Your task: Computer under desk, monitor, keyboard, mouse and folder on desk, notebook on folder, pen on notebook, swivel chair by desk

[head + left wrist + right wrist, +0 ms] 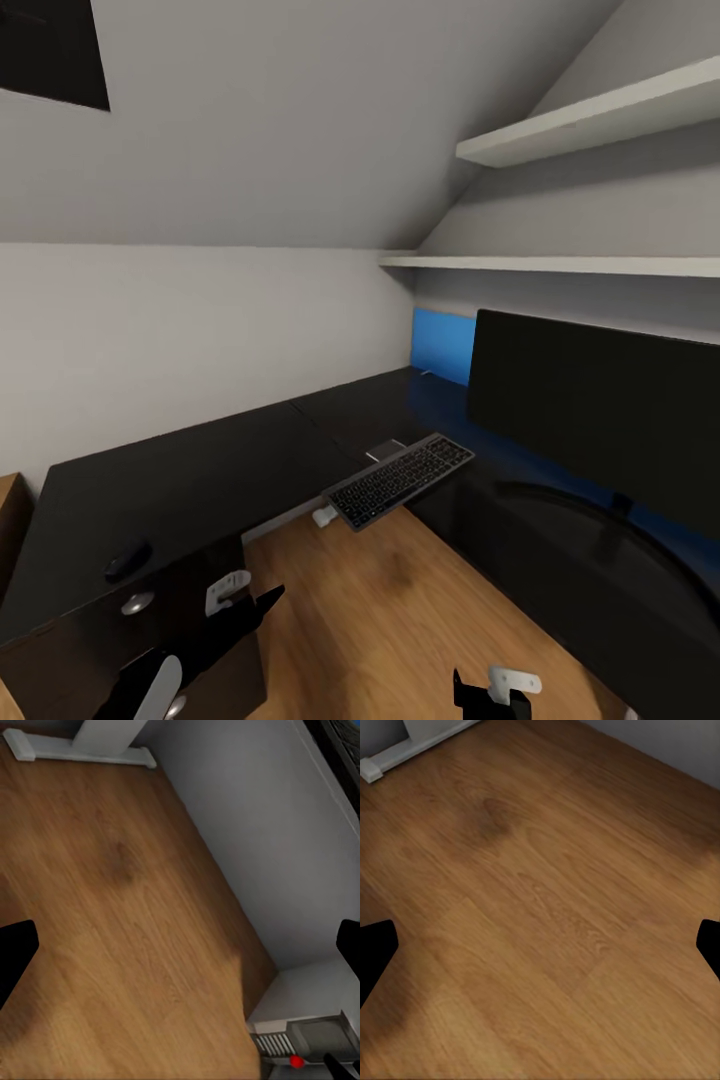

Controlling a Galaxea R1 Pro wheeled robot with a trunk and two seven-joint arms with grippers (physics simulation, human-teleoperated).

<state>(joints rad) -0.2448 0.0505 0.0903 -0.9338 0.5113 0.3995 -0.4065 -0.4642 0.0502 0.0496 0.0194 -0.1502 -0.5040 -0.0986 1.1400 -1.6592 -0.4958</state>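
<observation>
both hands (180, 945) (540, 945) open, empty. keyboard (400, 479) overhung the bench (180, 480) edge; likely stiff, light: grip long edges.

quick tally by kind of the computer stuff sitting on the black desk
monitor: 1
keyboard: 1
mouse: 1
total: 3

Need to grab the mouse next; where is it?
In the head view the mouse sits on the desk's left wing, near the front edge above the drawer knob, well left of the keyboard.
</observation>
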